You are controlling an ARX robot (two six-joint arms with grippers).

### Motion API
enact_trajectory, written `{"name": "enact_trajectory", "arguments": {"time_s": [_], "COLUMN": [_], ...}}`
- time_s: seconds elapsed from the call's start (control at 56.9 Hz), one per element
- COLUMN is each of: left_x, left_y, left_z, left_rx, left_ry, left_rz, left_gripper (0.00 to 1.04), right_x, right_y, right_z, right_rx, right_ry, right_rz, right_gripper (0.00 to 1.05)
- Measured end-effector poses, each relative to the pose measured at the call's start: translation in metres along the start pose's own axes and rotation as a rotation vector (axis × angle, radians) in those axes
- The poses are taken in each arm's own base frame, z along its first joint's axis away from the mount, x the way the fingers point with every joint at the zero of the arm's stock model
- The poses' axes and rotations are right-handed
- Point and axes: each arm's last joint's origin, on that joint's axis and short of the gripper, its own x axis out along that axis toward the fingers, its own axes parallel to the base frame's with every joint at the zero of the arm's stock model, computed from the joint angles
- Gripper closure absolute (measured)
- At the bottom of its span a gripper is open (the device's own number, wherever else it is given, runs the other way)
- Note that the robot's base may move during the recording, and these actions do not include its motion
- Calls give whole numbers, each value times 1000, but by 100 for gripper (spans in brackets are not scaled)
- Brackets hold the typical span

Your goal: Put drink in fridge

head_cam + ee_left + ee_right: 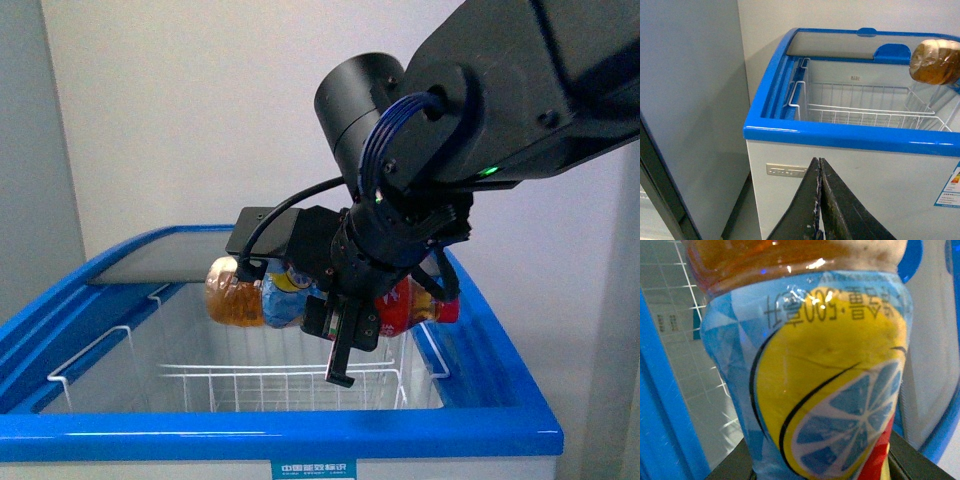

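The drink bottle [240, 292] lies sideways in the air over the open fridge [270, 436], amber tea at one end, a blue, yellow and red label round its middle. My right gripper [335, 322] is shut on the drink bottle [825, 370], whose label fills the right wrist view. From the left wrist view the bottle's amber end [936, 61] pokes in above the white wire basket [870, 107]. My left gripper [820, 200] is shut on nothing, low in front of the fridge's white front wall [865, 175].
The fridge's glass lid [165, 262] is slid to the far end, its blue handle [892, 50] beside the opening. A tall grey cabinet [690, 110] stands close against the fridge's left side. A white wall is behind.
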Motion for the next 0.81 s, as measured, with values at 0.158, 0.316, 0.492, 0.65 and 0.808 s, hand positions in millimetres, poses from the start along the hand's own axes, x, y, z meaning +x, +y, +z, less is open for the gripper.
{"name": "enact_trajectory", "arguments": {"time_s": [0.158, 0.316, 0.492, 0.65, 0.808], "left_x": [-5, -10, -13, -16, -19], "left_y": [0, 0, 0, 0, 0], "left_z": [-1, -1, 0, 0, -1], "left_rx": [0, 1, 1, 1, 1], "left_ry": [-2, -4, -5, -5, -5], "left_rz": [1, 0, 1, 1, 0], "left_gripper": [102, 102, 102, 102, 102], "right_x": [32, 65, 88, 109, 147], "right_y": [2, 8, 11, 6, 19], "right_z": [-5, -9, -9, -3, -9], "right_rx": [8, 20, 25, 29, 18], "right_ry": [24, 44, 40, 49, 95], "right_rz": [11, 26, 29, -38, -79], "right_gripper": [65, 65, 65, 65, 65]}}
